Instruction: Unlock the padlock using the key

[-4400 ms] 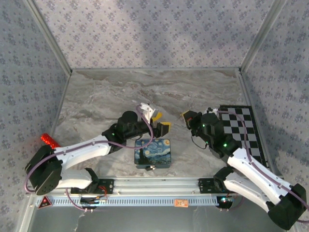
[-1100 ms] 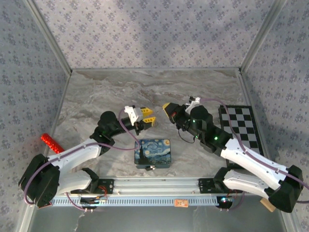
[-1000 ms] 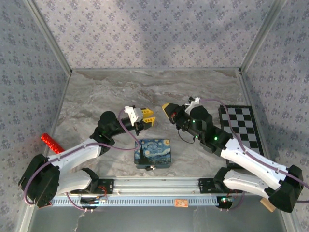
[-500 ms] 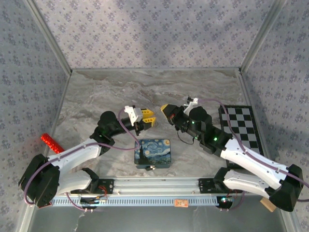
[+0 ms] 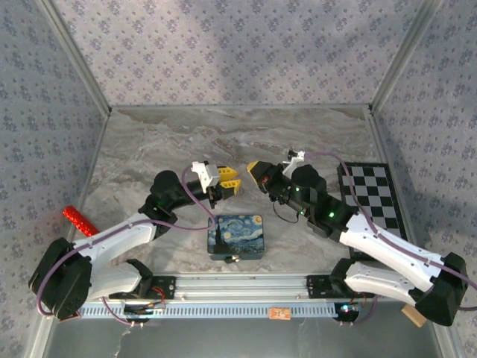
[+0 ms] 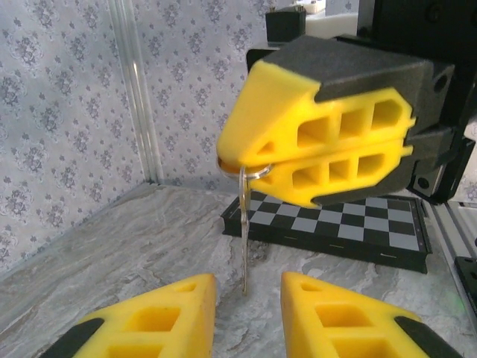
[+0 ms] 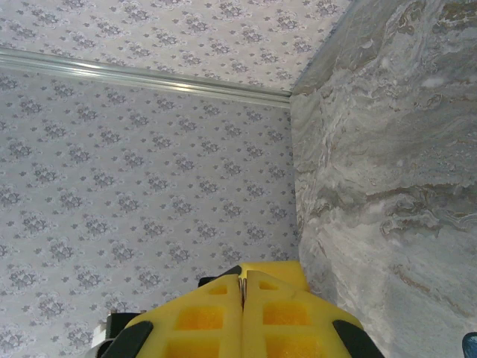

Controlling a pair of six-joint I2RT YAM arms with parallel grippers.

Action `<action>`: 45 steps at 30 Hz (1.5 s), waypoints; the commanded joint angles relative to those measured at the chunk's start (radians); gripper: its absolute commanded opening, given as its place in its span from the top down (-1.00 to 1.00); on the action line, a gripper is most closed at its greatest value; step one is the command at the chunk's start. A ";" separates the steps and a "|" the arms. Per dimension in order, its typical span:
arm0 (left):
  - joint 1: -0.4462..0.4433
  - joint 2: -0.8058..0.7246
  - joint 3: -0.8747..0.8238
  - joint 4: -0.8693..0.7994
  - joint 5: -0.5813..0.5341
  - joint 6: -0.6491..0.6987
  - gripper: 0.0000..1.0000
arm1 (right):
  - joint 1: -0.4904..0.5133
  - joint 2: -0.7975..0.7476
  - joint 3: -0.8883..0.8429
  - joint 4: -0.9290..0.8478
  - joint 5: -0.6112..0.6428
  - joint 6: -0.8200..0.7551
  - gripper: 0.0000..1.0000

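Note:
A silver key [image 6: 244,231] hangs blade-down from a ring pinched in my right gripper [image 6: 231,158], whose yellow fingers are pressed shut. In the top view the right gripper [image 5: 253,167] is held above the table, pointing left at my left gripper [image 5: 232,183], a short gap apart. My left gripper [image 6: 248,298] has its fingers a little apart, with nothing between the tips; the key's blade hangs just beyond them. The padlock [image 5: 229,258] is a tiny black block at the near edge of the blue night-sky box [image 5: 237,233], in front of both grippers.
A black-and-white checkerboard [image 5: 373,198] lies at the right, under the right arm. A red cylinder [image 5: 76,219] lies by the left wall. Patterned walls close off three sides, and a metal rail [image 5: 238,306] runs along the near edge.
My right gripper has edged left with the key, closing the gap to the left gripper. The left gripper has moved left and up, its fingers closer together; the box has stayed put.

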 commanded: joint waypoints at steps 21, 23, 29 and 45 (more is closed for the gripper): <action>-0.001 0.053 0.082 0.010 0.047 0.011 0.64 | -0.020 -0.027 -0.026 0.032 -0.028 -0.002 1.00; -0.001 0.051 0.082 0.010 0.050 0.010 0.71 | -0.022 -0.028 -0.027 0.027 -0.027 -0.003 1.00; 0.000 0.041 0.089 -0.011 0.062 0.014 0.87 | -0.031 -0.027 -0.028 0.023 -0.037 -0.005 1.00; 0.001 -0.003 0.250 -0.549 0.050 0.163 1.00 | -0.122 -0.205 0.051 -0.336 -0.069 -0.898 -0.37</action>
